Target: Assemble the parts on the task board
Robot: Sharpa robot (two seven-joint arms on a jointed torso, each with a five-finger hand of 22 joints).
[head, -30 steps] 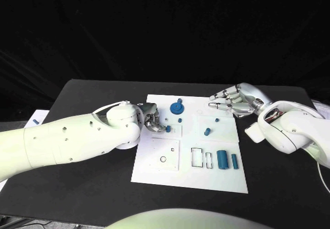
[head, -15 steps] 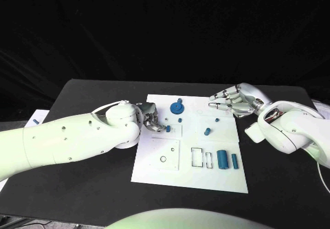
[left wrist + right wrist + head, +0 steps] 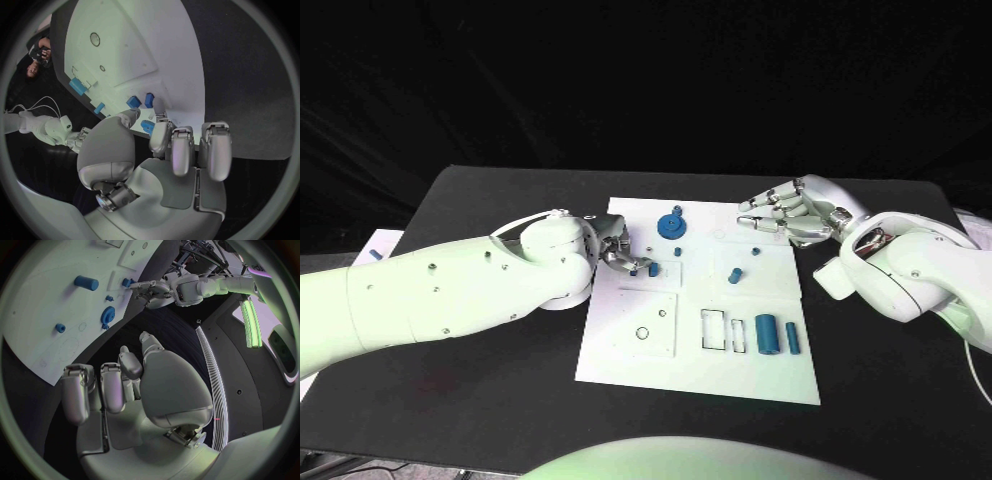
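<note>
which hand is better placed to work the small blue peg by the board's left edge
Left. The left hand already has its fingertips at the small blue peg on the task board. The right hand hovers over the board's far right corner, apart from that peg, holding nothing.

Bright light falls from above on the white task board and black table. Behind is dark. The wrist pictures are round, and edges bend.
</note>
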